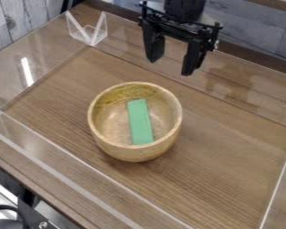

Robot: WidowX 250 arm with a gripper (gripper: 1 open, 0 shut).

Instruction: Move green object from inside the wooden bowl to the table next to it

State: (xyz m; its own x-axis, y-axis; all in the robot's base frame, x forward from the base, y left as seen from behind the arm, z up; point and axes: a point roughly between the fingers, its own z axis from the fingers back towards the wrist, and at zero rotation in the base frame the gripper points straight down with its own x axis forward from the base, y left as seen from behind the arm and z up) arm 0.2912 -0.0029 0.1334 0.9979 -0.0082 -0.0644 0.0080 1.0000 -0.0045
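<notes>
Nothing of the task is done yet, as far as this view shows. The green block point(139, 122) lies flat on the bottom of the bowl point(110, 141), running roughly from the far side toward the near side and tilted a little off that line, with tan wood showing on both long sides of it. The bowl stands near the middle of the desk point(235, 152), whose clear walls point(38, 67) rise around the edges. The hand point(173, 63) hangs above and beyond the bowl, toward the back of the desk, pointing down with its dark fingers point(192, 61) spread apart and nothing between them. It is well clear of the bowl and touches nothing. What is left, by my reading, is the whole job: bring the hand over the bowl, lower it inside the rim, close across the block's narrow width, lift it out, and set it on the bare desk beside the bowl. There is open wood to the right and to the left of the bowl, so either side would serve. The thick rim and the block lying flat against the bottom look like the awkward part, since the fingers must get under or tightly around a low edge.
</notes>
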